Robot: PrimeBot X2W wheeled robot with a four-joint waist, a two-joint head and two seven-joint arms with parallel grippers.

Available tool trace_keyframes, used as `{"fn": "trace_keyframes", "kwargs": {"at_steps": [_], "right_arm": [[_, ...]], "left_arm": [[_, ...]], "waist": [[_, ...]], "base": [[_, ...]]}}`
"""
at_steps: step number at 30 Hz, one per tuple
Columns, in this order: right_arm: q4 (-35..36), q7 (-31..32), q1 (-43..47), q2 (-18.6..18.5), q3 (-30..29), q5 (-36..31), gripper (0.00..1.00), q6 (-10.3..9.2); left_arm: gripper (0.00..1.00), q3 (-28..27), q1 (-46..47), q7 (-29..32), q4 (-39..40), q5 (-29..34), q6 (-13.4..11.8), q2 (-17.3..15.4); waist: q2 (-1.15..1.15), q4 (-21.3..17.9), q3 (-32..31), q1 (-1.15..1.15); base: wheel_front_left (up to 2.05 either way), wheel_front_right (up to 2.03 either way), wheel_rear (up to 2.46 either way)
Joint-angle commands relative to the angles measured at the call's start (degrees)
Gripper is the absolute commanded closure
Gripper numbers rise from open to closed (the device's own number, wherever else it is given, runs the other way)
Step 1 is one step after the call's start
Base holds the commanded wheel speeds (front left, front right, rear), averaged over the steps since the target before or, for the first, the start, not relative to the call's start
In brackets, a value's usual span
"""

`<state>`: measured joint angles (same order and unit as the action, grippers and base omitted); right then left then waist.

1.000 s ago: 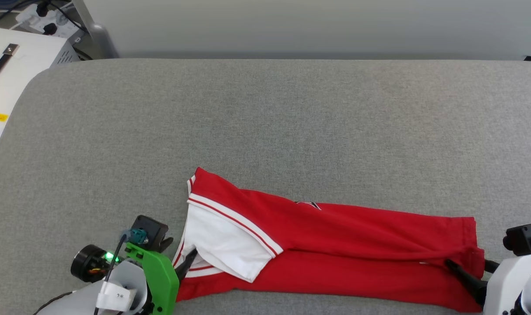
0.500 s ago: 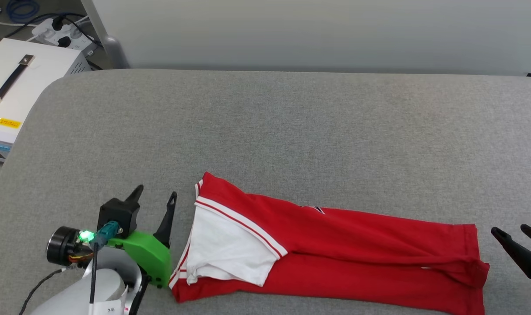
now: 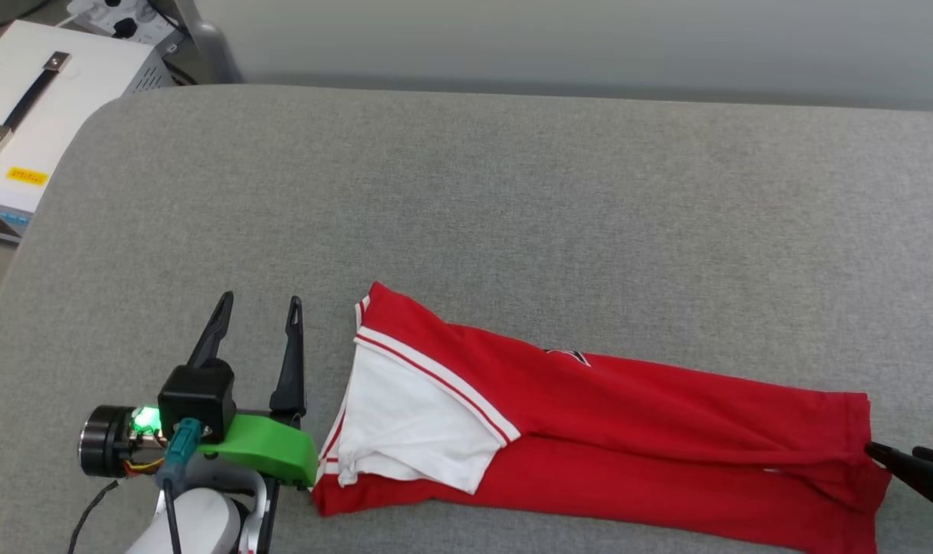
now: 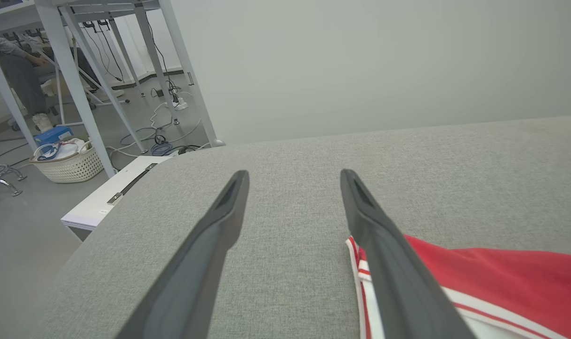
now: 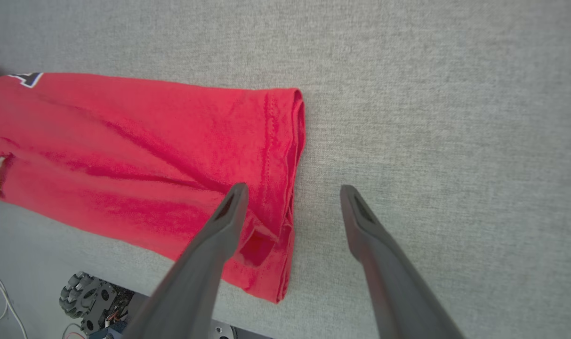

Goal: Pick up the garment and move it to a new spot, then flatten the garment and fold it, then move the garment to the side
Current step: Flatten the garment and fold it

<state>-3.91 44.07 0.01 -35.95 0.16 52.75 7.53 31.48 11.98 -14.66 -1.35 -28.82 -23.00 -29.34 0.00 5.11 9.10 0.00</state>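
No text could be read in any view. A small yellow label (image 3: 28,176) stood on the white box (image 3: 81,85) at the far left of the head view. It carried dark marks, but they were too small to make out. On the garment (image 3: 651,431) only a corner of the dark-and-white printed graphic (image 3: 568,356) showed at a fold. The right wrist view gave the same corner, and no letter or number could be told there.

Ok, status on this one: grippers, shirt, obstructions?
Left gripper open beside sleeve end. Right gripper open at hem. Garment folded lengthwise on grey surface. No obstruction seen.
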Motion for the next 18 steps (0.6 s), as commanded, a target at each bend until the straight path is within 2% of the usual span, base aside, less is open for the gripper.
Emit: {"fn": "trace_keyframes", "kwargs": {"at_steps": [1, 9, 18], "right_arm": [[-1.1, 0.0, -1.4, 0.8, 0.5, 0.2, 0.0, -0.04], [-5.2, -0.3, -2.5, 3.1, 6.1, 2.1, 0.0, -0.04], [-7.7, -3.0, -2.6, 4.4, 13.1, 3.9, 0.0, -0.04]], "left_arm": [[0.0, -1.7, -1.5, -0.3, 0.0, 1.7, 0.9, 1.3], [0.0, -8.5, -4.0, -0.3, -1.6, 8.0, 6.2, 7.3], [0.0, -13.6, -6.0, -0.3, -2.8, 14.8, 10.6, 13.5]], "waist": [[0.0, 1.2, 1.4, 0.0], [0.0, 3.3, 3.5, 0.0], [0.0, 3.6, 3.9, 0.0]], "base": [[0.0, 0.0, 0.0], [0.0, 0.0, 0.0], [0.0, 0.0, 0.0]]}}
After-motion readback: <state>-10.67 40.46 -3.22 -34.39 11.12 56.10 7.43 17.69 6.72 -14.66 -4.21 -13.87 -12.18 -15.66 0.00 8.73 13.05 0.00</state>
